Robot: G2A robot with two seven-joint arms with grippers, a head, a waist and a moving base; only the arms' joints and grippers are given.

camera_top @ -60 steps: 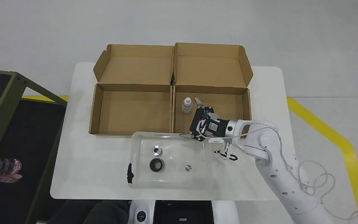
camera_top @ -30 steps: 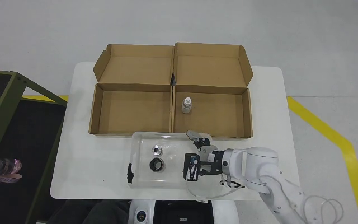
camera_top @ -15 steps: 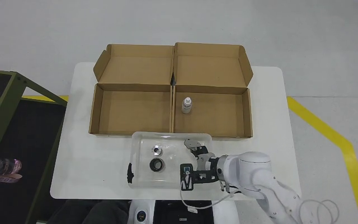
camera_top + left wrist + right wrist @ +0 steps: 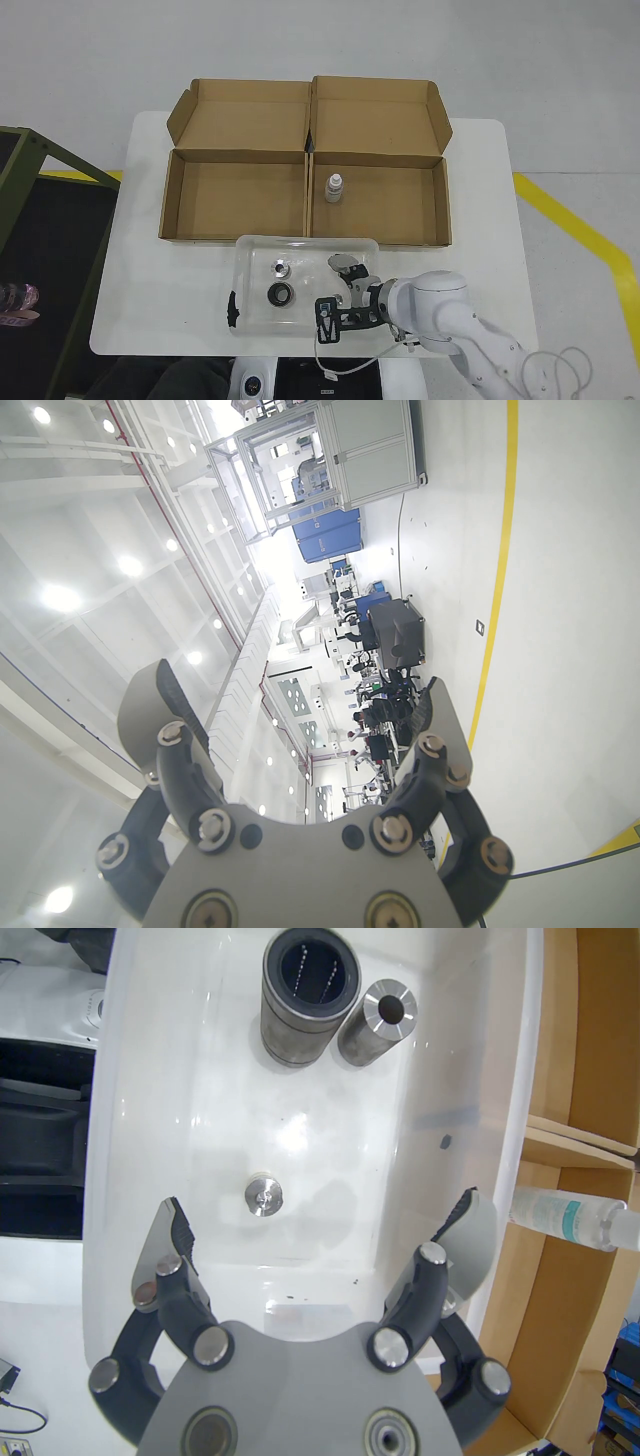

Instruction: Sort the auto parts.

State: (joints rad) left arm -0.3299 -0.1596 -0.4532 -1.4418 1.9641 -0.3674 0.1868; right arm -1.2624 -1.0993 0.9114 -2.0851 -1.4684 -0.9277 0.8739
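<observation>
Over the tray's (image 4: pixel 507 1078) right end, right hand (image 4: pixel 320 1205) hangs spread open; centre it on the stud (image 4: pixel 264 1197), then drop straight.

Two cardboard boxes (image 4: pixel 235 200), one clear tray (image 4: pixel 300 241), three metal parts (image 4: pixel 310 993), one small white bottle (image 4: pixel 335 187)

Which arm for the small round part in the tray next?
Right. The right gripper is open over the tray, the small round part just ahead of it. The left gripper, also open, points off into the room.
</observation>
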